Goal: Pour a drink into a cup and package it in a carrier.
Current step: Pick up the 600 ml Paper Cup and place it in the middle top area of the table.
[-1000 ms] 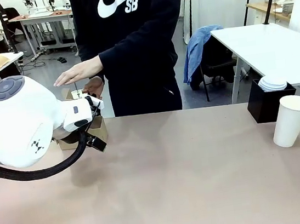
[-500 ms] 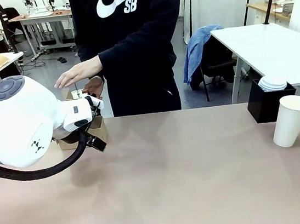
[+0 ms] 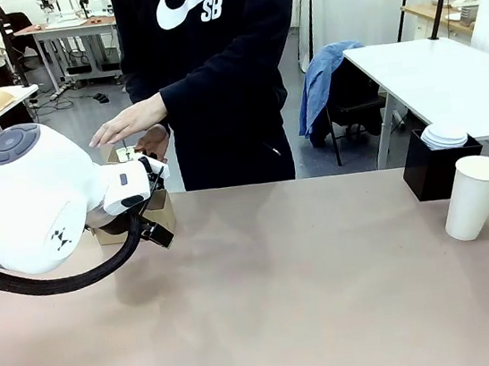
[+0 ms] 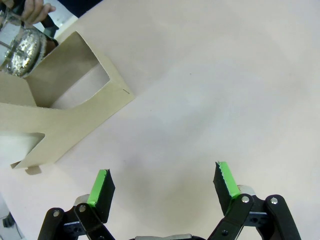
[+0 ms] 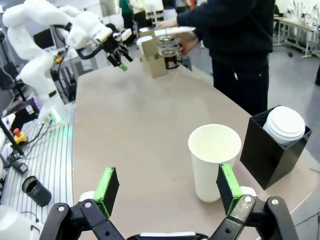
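Pinkish-brown surface, workbenches in the room behind, and a person stands at the far edge. Over at the far left corner sits the cardboard carrier, both holes unfilled. Just behind it is the glass jug, the dark drink inside, with the person's hand on it. The left end effector hovers near the carrier over bare surface, fingers spread wide, grasping nothing. Across at the right edge stands the white paper cup, and it looks empty and unlidded. The right end effector is still approaching it, released, pads well apart. Lids wait stacked in the black box just beyond. By my read nothing is done yet: pouring, lidding and loading the carrier all remain.
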### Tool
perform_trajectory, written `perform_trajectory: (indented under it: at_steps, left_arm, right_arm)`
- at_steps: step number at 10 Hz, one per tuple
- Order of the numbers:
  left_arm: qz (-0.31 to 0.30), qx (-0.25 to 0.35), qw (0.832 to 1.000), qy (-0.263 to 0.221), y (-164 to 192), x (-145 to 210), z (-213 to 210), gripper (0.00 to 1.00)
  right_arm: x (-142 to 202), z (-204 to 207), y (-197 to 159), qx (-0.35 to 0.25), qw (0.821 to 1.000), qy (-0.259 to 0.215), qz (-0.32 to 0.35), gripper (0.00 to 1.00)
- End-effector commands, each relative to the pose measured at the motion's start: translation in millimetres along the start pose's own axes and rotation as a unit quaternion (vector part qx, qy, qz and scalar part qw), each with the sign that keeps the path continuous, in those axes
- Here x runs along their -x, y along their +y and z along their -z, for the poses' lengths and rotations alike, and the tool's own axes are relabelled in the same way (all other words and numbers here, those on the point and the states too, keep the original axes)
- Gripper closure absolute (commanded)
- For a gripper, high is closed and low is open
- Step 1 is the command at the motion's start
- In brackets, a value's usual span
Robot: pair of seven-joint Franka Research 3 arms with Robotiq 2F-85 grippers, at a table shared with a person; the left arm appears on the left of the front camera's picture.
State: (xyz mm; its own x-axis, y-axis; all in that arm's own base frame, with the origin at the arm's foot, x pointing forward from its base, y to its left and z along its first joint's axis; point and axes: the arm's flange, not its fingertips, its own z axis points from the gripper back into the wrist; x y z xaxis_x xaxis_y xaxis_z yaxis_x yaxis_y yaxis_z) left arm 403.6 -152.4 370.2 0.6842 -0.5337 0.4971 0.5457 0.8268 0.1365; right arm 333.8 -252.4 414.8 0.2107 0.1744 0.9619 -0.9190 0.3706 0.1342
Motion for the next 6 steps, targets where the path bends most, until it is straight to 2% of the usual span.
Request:
perform_trajectory:
  at_steps: [1,3,5,6]
  left_arm:
    - [-0.001,0.001,1.0,0.0,0.5,0.2,-0.2,0.0]
    - [-0.001,0.001,1.0,0.0,0.5,0.2,-0.2,0.0]
    - [-0.001,0.001,1.0,0.0,0.5,0.2,-0.2,0.0]
    - [-0.001,0.001,1.0,0.0,0.5,0.2,-0.2,0.0]
  right_arm:
    - [33.5,39.3,-19.0,0.022,0.999,-0.033,-0.014,0.0]
    - [61.8,65.4,-26.1,0.024,0.996,-0.082,-0.032,0.0]
    - [89.3,77.2,-30.8,0.046,0.994,-0.097,-0.018,0.0]
    - [91.8,92.8,-34.3,0.064,0.992,-0.104,-0.018,0.0]
